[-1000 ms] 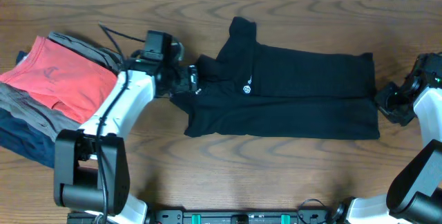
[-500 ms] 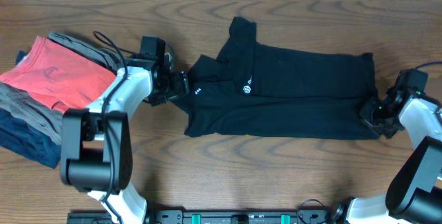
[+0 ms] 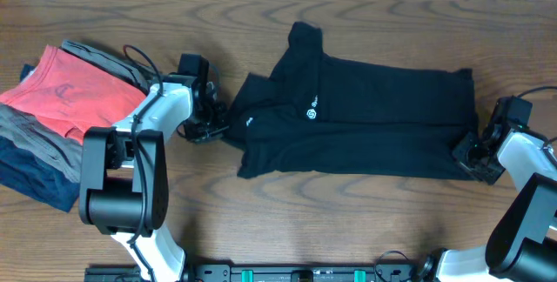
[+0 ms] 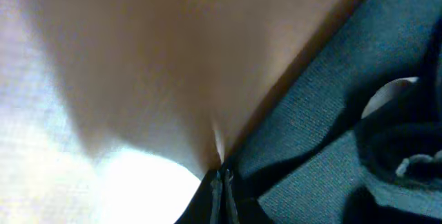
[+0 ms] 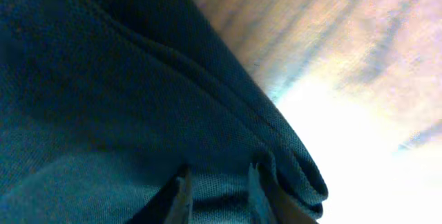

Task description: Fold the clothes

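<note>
Shirt: the black polo shirt [image 3: 357, 124] is lying lengthwise across the middle of the table [image 3: 287, 221], already folded into a long band, collar end pointing left
Left gripper [image 3: 211, 128]: pressing at the collar-end edge; the wrist view is showing its tips pinched together on a thin bit of cloth
Right gripper [image 3: 468, 153]: sitting at the hem-end corner, fingers [image 5: 181, 195] appearing to be part open around the layered hem, though not fully certain
Step in hand: getting hold of both ends, likely for the next fold
Doing it well: catching every layer, lifting both ends evenly, keeping the band taut
Nearby: folded pile [image 3: 61, 108] lying at far left
</note>
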Robot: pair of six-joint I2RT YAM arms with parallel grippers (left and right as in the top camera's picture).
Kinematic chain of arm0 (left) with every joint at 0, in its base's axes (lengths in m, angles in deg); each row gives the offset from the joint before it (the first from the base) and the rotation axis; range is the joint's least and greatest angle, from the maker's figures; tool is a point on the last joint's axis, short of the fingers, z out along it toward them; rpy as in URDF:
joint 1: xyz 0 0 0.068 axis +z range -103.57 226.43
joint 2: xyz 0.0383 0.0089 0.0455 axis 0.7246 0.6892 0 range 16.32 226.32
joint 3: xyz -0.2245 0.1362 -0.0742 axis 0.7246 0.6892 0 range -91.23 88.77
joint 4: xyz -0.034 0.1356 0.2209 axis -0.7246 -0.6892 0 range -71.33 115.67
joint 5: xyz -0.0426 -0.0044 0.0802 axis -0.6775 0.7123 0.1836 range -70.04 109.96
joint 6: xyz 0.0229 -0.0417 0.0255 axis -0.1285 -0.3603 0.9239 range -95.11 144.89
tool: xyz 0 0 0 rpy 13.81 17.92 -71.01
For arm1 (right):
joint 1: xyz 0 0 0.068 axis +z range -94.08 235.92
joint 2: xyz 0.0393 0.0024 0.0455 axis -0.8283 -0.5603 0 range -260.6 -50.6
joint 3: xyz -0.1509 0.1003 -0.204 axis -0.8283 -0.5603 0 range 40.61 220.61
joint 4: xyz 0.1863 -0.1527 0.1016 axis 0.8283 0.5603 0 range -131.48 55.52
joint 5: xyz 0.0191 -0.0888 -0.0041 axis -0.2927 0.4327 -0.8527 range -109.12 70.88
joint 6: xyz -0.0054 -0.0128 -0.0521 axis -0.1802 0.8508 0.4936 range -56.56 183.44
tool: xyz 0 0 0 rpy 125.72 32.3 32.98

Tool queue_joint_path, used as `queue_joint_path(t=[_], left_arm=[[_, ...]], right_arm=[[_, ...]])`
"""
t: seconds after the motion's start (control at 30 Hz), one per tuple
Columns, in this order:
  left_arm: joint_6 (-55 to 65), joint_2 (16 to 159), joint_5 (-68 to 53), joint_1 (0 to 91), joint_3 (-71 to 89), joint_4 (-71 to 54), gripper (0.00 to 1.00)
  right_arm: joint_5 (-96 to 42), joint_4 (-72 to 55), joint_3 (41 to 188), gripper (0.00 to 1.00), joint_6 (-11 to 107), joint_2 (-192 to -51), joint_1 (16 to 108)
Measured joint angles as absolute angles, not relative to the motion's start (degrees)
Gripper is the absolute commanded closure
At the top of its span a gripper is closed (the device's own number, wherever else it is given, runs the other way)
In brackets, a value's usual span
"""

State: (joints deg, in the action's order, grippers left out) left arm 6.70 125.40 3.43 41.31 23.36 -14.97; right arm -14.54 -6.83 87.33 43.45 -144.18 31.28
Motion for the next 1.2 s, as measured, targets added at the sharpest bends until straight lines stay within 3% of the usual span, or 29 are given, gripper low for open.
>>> queue_joint_path(t=[0.63,0.67,0.73,0.77,0.83,1.2], left_arm=[[6.7,122.6,9.5,46.4,23.6,-31.7,0.94],[6.7,120.8,9.5,46.4,23.7,-31.7,0.90],[7.1,117.1,9.2,46.4,23.8,-30.7,0.51],[6.9,114.9,8.8,46.4,23.8,-29.7,0.42],[6.8,111.3,7.7,46.4,23.8,-27.5,0.38],[5.4,110.1,2.1,45.3,28.7,-24.3,0.37]], right_arm=[[-12.0,-5.7,85.9,0.70,43.3,-142.9,26.4],[-12.0,-5.5,85.9,0.70,43.3,-142.9,26.4],[-12.0,-5.5,85.9,0.68,43.3,-142.9,26.4],[-12.0,-5.4,85.9,0.67,43.3,-142.8,26.4],[-12.2,-5.4,85.9,0.66,43.3,-142.8,26.4],[-12.6,-5.3,85.9,0.65,43.3,-142.8,26.1]])
